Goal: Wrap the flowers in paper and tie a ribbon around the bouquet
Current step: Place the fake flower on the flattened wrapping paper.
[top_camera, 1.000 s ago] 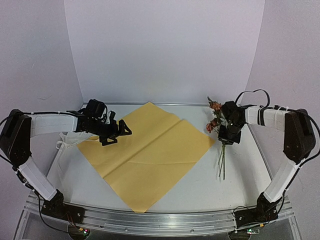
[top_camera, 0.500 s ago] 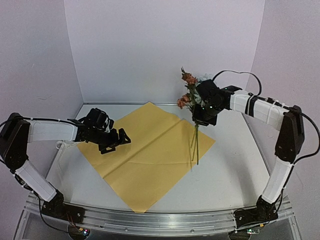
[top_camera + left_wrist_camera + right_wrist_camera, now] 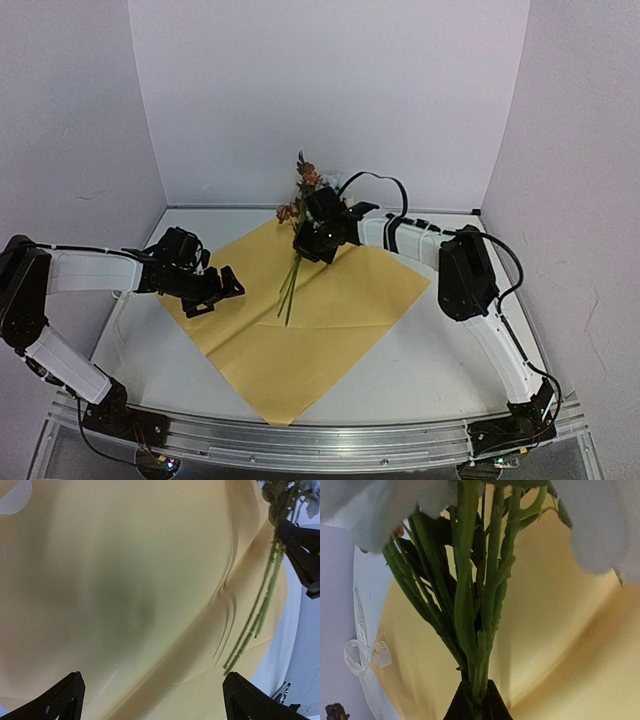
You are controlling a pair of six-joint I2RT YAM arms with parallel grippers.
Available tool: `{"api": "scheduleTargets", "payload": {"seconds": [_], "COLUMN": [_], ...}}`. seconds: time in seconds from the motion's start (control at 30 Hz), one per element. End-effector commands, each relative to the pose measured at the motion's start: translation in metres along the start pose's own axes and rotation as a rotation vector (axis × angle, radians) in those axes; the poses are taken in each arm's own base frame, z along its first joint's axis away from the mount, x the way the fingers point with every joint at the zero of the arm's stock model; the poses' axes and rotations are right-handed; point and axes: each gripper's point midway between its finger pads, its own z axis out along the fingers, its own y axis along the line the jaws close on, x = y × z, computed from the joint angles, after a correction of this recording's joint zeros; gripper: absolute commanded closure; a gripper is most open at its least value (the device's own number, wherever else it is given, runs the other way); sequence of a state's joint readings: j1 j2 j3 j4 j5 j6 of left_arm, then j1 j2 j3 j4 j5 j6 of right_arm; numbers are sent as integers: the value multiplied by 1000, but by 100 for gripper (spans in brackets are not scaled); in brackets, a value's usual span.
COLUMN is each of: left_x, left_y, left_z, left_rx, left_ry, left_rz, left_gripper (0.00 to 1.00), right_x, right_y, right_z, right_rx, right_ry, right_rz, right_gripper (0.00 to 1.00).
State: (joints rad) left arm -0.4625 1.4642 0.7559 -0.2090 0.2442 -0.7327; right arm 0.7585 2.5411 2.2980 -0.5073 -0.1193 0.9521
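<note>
Looping beside paper [image 3: 560,645], ribbon [image 3: 358,625] shows in right-wrist view.

Back wall [image 3: 330,100]: plain, pale lilac-white.
Left wall [image 3: 60,120]: same colour, angled inward.
Right wall [image 3: 590,130]: same colour.
Table [image 3: 450,370]: white top, enclosed by the 3 walls.
Rail [image 3: 320,447]: aluminium, along the table's near edge.
Light: soft, even.

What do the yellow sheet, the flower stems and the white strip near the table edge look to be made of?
The paper: a thin matte sheet, yellow-tan face up, that holds sharp fold creases. The flowers: the stems look like moulded plastic, uniform green with ridged seams, so probably artificial. The ribbon: it seems to be soft fabric, cream-white, lying in a limp loop.
</note>
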Motion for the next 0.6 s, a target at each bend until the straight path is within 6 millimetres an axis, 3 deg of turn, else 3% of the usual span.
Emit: {"api": "scheduleTargets", "payload": {"seconds": [0.0,0.17,0.4,0.57], "left_x": [-3,-3,-6,-3], "left_y": [-8,-11,-21,-33], "left_z": [0,11,25,40], "left_rx": [41,46,78,106], "left_ry": [-2,26,50,81], "left_rz": [23,26,8,-3], "left_gripper": [0,0,0,1], "right_x": [-14,-1,-13,-24], "right_y": [19,-21,-80,-94], "right_z": [16,36,21,11], "right_rx": [-118,-73,-4,-9], "right_ry": [-20,56,117,162], "right_rz": [81,118,105,86], "right_gripper": [100,100,100,100]}}
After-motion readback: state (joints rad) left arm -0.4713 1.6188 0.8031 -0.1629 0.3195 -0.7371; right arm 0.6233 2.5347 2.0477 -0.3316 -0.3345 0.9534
